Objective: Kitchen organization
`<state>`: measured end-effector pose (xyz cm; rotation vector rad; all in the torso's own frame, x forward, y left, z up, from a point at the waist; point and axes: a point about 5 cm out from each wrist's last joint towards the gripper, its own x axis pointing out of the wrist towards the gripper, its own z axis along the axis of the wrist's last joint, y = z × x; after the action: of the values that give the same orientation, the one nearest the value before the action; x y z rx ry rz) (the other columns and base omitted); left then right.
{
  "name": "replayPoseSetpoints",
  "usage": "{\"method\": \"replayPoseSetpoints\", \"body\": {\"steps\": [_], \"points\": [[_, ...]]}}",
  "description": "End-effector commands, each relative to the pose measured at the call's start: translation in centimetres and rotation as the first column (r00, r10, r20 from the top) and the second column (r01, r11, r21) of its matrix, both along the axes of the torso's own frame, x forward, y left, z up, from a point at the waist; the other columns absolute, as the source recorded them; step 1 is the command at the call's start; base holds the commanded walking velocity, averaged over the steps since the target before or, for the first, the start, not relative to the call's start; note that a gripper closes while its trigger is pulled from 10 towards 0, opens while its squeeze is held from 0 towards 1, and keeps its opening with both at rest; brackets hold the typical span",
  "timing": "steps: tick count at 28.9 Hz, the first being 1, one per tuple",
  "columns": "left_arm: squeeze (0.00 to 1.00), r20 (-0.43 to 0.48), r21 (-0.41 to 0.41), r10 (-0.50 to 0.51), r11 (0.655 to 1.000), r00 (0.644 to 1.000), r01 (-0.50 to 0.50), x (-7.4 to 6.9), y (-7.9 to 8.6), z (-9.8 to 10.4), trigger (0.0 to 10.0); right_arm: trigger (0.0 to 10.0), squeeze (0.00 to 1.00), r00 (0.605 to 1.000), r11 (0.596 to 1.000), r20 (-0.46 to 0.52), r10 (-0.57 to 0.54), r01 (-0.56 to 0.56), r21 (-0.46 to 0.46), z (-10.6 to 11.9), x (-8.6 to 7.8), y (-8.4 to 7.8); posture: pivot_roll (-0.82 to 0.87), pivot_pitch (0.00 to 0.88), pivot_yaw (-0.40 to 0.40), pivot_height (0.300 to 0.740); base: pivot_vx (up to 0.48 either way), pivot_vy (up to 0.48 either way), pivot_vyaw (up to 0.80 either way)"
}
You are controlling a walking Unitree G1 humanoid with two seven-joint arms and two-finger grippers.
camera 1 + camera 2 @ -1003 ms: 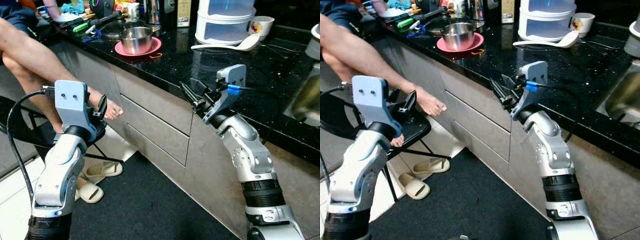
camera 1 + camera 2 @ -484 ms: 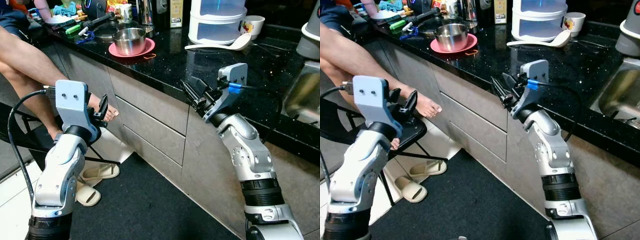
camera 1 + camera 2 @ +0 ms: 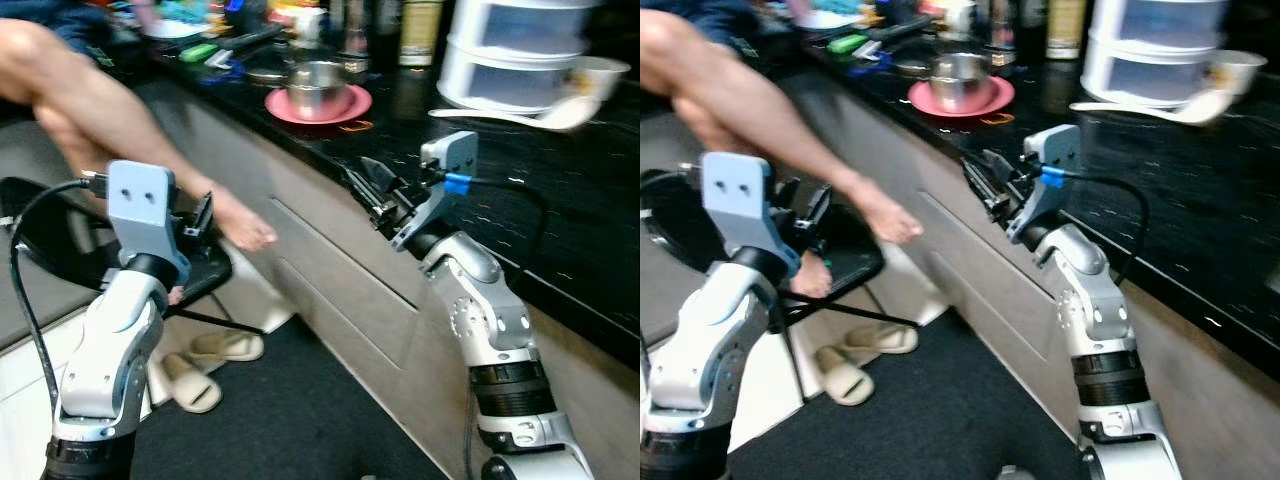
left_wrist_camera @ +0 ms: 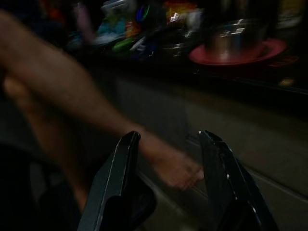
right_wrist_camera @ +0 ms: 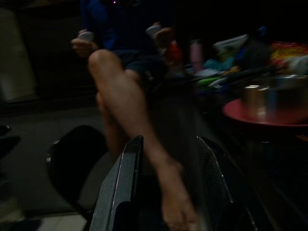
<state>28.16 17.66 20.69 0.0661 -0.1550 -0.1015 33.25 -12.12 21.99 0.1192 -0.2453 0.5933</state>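
A person's bare leg (image 3: 120, 120) is stretching over a black chair (image 3: 60, 235). The left gripper (image 3: 197, 222) is hanging before it, fingers spread and empty. The right gripper (image 3: 368, 190) is hovering at the edge of the black counter (image 3: 560, 240), also spread. Behind, a steel bowl (image 3: 318, 87) is sitting on a pink plate (image 3: 350, 105); further right, a white ladle (image 3: 520, 115) is lying before stacked white containers (image 3: 520, 60). Slippers (image 3: 205, 365) are lying on the floor.

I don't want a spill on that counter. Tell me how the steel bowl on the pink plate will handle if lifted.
The steel bowl looks rigid and probably light. Its shiny wall may slip between the right gripper's fingers. It merely rests on the pink plate, so a nudge could slide both.
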Motion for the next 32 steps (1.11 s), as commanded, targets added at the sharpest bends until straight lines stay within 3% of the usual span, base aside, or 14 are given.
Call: {"method": "replayPoseSetpoints", "body": {"steps": [1, 32], "points": [[0.0, 0.006, 0.014, -0.013, 1.0, 1.0, 0.012, 0.09, -0.25, 0.26, 10.0, 10.0, 0.0, 1.0, 1.0, 0.01, -0.01, 0.01, -0.009, 0.21, 0.04, -0.07, -0.03, 0.009, 0.027, 0.732, 0.285, 0.0, 0.0], [0.0, 0.016, 0.014, -0.032, 0.999, 0.999, 0.032, 0.32, -0.82, 0.38, 10.0, 10.0, 0.0, 1.0, 1.0, 0.021, -0.004, 0.004, -0.005, 0.83, 0.37, 0.27, -0.04, 0.0, 0.023, 0.732, 0.289, 0.0, 0.0]]}}
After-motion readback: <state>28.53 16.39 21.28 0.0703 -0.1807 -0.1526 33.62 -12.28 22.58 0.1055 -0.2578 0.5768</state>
